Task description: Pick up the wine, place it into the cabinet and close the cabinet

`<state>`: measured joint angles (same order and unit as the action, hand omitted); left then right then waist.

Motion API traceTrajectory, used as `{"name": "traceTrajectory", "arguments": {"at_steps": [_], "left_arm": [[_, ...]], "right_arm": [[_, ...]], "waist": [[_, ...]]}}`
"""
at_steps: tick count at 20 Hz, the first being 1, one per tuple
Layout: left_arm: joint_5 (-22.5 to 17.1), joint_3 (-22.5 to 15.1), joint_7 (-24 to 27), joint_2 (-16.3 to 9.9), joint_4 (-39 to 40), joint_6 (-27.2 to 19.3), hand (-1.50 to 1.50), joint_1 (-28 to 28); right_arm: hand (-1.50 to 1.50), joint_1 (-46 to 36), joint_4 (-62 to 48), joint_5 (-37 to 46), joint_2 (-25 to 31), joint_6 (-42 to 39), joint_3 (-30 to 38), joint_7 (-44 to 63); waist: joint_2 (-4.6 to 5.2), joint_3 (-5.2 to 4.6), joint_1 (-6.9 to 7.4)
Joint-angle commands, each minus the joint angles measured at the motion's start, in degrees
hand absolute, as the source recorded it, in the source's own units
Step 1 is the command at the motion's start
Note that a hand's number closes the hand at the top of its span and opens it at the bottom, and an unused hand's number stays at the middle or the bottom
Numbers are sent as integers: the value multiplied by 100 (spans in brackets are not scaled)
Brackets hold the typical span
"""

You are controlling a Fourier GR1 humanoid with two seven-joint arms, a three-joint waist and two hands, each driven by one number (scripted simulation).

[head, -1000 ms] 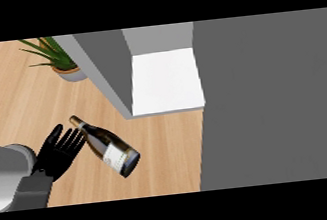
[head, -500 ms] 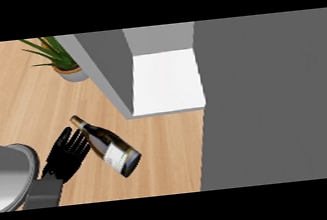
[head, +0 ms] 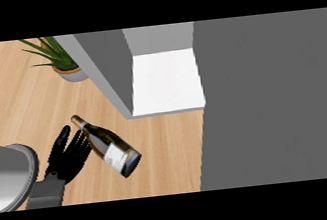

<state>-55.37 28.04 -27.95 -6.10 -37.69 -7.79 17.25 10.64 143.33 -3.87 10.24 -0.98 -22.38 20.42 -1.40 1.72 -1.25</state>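
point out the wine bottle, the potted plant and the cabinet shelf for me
wine bottle (head: 111,151), head view, on the label at mid-body
potted plant (head: 72,74), head view, on the pot's side under the leaves
cabinet shelf (head: 165,81), head view, on the white floor inside the open cabinet

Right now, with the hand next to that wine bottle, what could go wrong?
The wine bottle lies on its side on the counter, so a nudge from the open left hand may roll it away. The open cabinet sits close; lifting the bottle carelessly could knock its side wall.
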Motion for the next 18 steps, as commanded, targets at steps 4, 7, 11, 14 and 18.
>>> {"name": "traceTrajectory", "arguments": {"at_steps": [4,7,11,14,18], "left_arm": [[-548,-149,37,580,464,-727,-150,-115],[-759,-348,153,581,439,-804,-150,-126],[-1162,-498,276,581,425,-837,-150,-226],[-1291,-598,323,580,237,-1023,-150,8],[-1524,-954,589,582,284,-1079,150,-64]], "right_arm": [[-150,59,735,-158,53,70,-13,370],[-150,84,811,-241,101,28,17,358],[-150,45,891,-224,61,95,-39,436],[-150,223,972,-221,118,71,-92,459],[-150,154,1012,-455,223,-16,222,458]], "waist": [[106,-179,-61],[99,-177,-98],[89,-183,-124],[87,-175,-144],[104,-173,-152]]}}
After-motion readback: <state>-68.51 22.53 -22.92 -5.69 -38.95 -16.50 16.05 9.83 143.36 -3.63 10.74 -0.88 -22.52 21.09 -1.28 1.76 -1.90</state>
